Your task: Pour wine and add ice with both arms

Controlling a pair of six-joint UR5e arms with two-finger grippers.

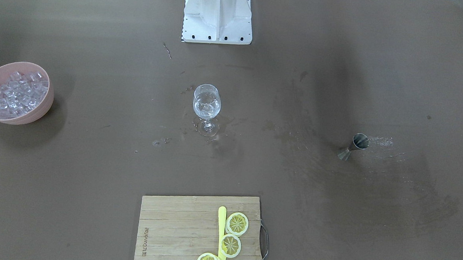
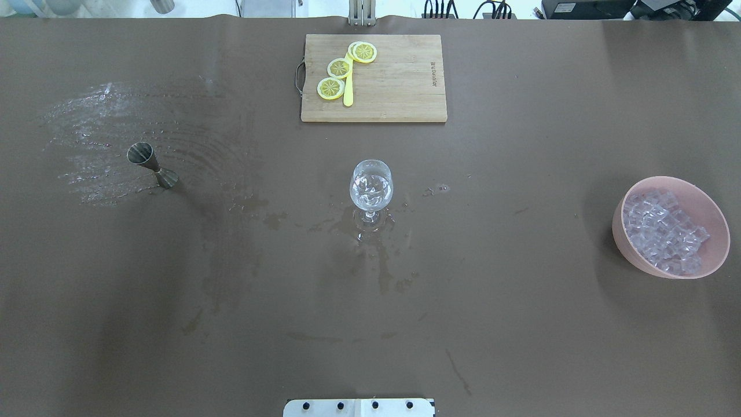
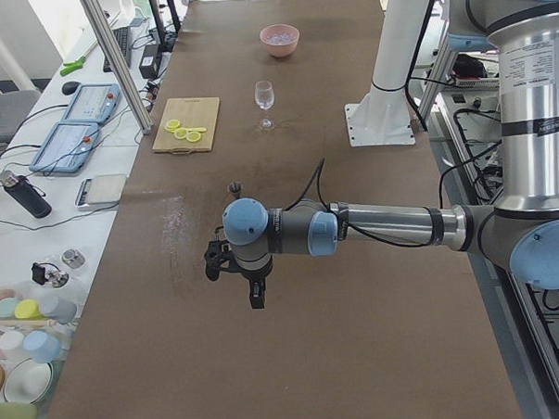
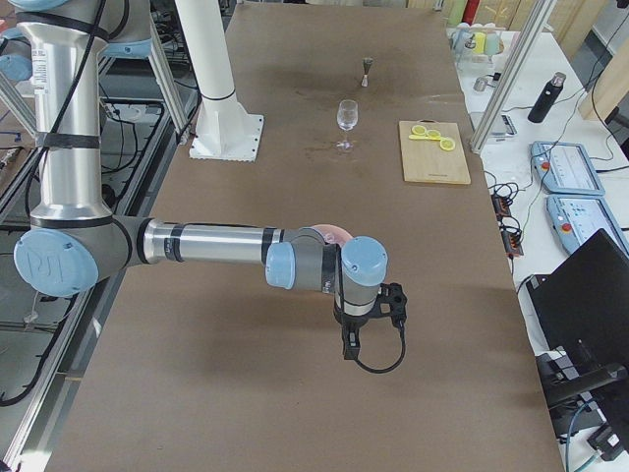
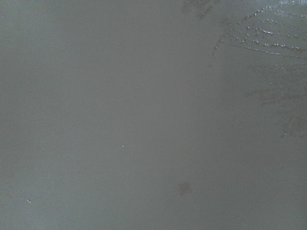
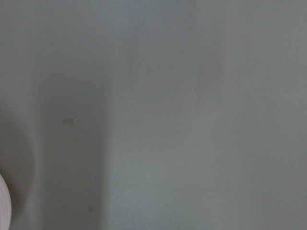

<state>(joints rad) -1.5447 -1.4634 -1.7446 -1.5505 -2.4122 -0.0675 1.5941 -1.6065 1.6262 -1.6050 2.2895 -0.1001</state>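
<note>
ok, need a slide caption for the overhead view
Clear stemmed glass centre, small steel jigger left, pink bowl of clear ice cubes right, wooden board with yellow lemon slices beyond.

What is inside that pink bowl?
A heap of small clear ice cubes fills the pink bowl. Whatever lies beneath them, including the bowl's bottom, is covered.

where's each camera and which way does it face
Front-facing: across the table, facing the white stand; no arms.
Overhead: above the stand's front edge, looking down on the glass; no arms.
Left: table's end; left arm near.
Right: other end; right arm near.
Left wrist: down at wet table.
Right wrist: down at table.
Both side views share the glass.
</note>
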